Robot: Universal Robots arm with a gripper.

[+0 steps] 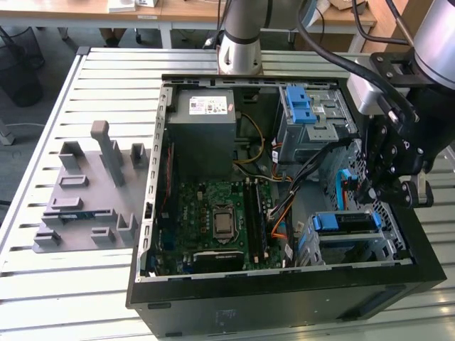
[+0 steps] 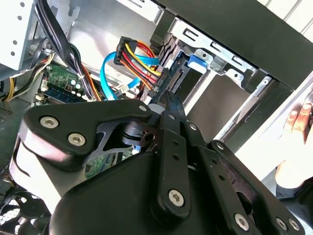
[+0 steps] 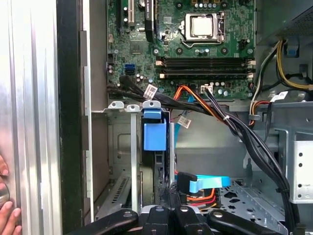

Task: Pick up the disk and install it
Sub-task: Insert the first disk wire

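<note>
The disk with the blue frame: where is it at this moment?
In the exterior view, the disk stands on edge in the drive cage, in the computer case's corner at the exterior view's right, close to the claw.

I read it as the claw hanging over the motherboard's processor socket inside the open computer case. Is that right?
Not the socket. In the exterior view the claw hangs over the drive cage inside the open computer case; the processor socket lies towards that view's left.
</note>
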